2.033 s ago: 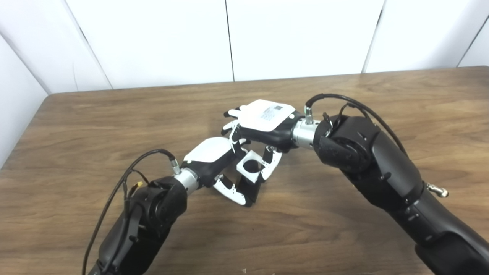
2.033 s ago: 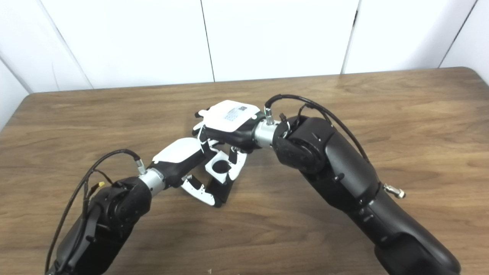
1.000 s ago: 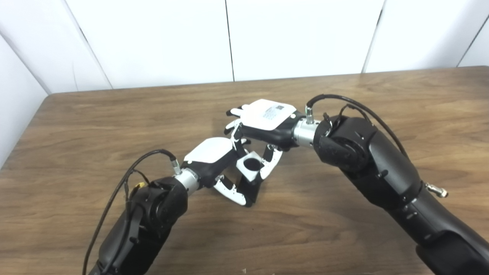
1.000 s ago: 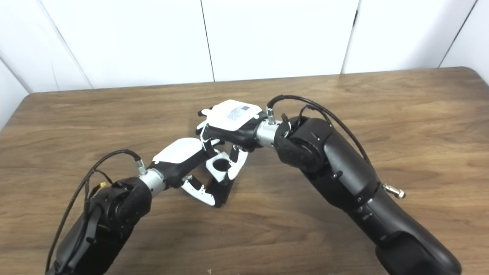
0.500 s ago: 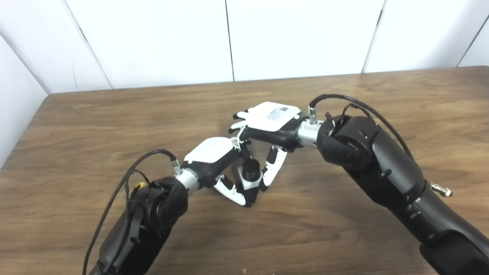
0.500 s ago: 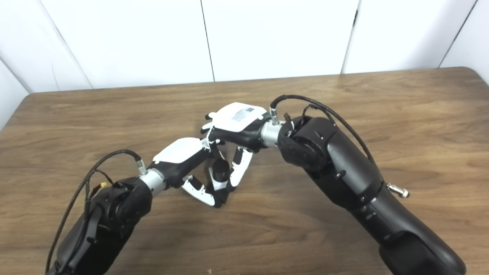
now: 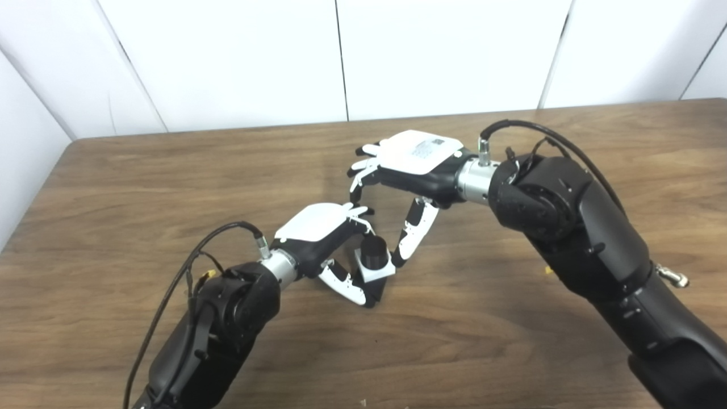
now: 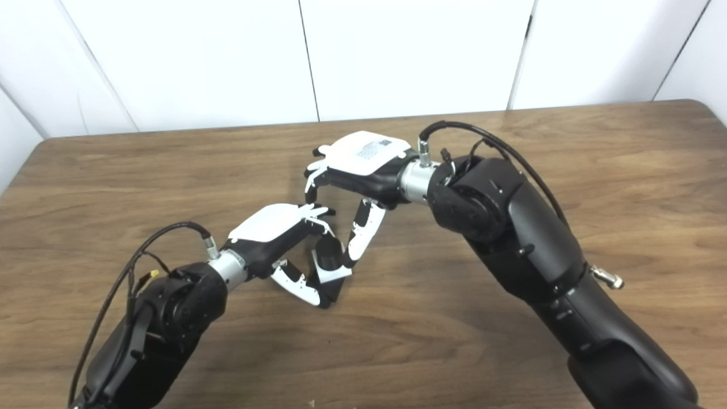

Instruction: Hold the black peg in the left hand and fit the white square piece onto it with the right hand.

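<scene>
Right robot hand [image 7: 410,170] lifted off, fingers apart; left robot hand [image 7: 326,238] grips near-upright black peg [image 7: 373,251] w/ white square piece [image 7: 377,271] seated.

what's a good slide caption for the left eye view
Left hand holds the black peg with the white piece seated on it; right hand open above.

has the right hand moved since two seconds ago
Yes. The right hand has lifted up and back to the right, toward the table's far edge, letting go of the white square piece, which now sits on the black peg.
</scene>
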Robot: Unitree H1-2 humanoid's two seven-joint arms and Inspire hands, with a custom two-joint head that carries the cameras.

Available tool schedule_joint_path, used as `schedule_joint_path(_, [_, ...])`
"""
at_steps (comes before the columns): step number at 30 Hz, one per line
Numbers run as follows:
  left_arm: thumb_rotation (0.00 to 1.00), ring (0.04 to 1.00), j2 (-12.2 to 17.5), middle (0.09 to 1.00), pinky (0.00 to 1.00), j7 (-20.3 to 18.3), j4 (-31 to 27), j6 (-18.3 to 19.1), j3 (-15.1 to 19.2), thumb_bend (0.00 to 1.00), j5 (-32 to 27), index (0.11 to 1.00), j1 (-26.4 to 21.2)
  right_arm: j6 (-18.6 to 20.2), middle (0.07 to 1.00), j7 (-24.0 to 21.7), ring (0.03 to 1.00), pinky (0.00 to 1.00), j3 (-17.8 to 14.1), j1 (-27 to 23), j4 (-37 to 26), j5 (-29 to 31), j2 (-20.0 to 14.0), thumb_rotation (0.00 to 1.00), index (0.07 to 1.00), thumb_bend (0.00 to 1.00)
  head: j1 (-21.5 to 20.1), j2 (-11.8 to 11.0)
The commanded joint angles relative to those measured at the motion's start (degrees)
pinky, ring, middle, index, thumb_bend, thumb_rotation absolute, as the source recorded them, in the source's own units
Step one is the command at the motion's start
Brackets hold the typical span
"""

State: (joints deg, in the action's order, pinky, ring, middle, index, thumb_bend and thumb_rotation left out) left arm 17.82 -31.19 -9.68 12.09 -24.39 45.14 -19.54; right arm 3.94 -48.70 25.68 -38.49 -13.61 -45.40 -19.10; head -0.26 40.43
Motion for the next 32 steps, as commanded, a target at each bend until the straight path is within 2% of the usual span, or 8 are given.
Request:
schedule_joint_path(1, [0.29, 1.0, 0.5, 0.965, 1.0, 0.3, 0.9, -0.2, 0.1, 0.86, 0.3, 0.632, -1.5, 0.9, 0.912, 0.7, 1.0, 1.0, -1.6, -3.0, -2.0, 0.5, -0.4, 0.4, 0.751, 1.0, 0.0, 0.1])
schedule_joint_path(11, [0.3, 1.0, 1.5, 0.954, 1.0, 0.9, 1.7, -1.1, 0.8, 0.85, 0.0, 0.632, -1.2, 2.2, 0.914, -0.1, 1.0, 1.0, -4.8, -2.0, -4.5, 1.2, -3.2, 0.38, 0.738, 1.0, -0.4, -0.1])
schedule_joint_path(18, [0.3, 1.0, 1.9, 0.945, 1.0, 0.0, 1.6, -0.2, 1.8, 0.84, -1.6, 0.646, -1.1, 3.1, 0.913, 0.3, 1.0, 1.0, -7.2, 0.1, -5.6, 1.8, -6.1, 0.38, 0.745, 1.0, -0.7, -0.1])
schedule_joint_path(24, [0.3, 1.0, 2.5, 0.929, 1.0, -1.1, 1.3, 0.2, 1.9, 0.85, -1.5, 0.649, -1.1, 3.0, 0.918, 1.3, 1.0, 1.0, -8.6, 2.0, -5.9, 1.7, -7.1, 0.39, 0.748, 1.0, -0.8, 0.0])
schedule_joint_path(32, [0.32, 1.0, 3.0, 0.935, 1.0, -1.9, 1.2, 0.6, 2.6, 0.85, -2.7, 0.704, -1.5, 3.8, 0.933, 1.1, 1.0, 1.0, -9.4, 4.1, -6.7, 0.8, -7.4, 0.4, 0.757, 1.0, -0.7, 0.2])
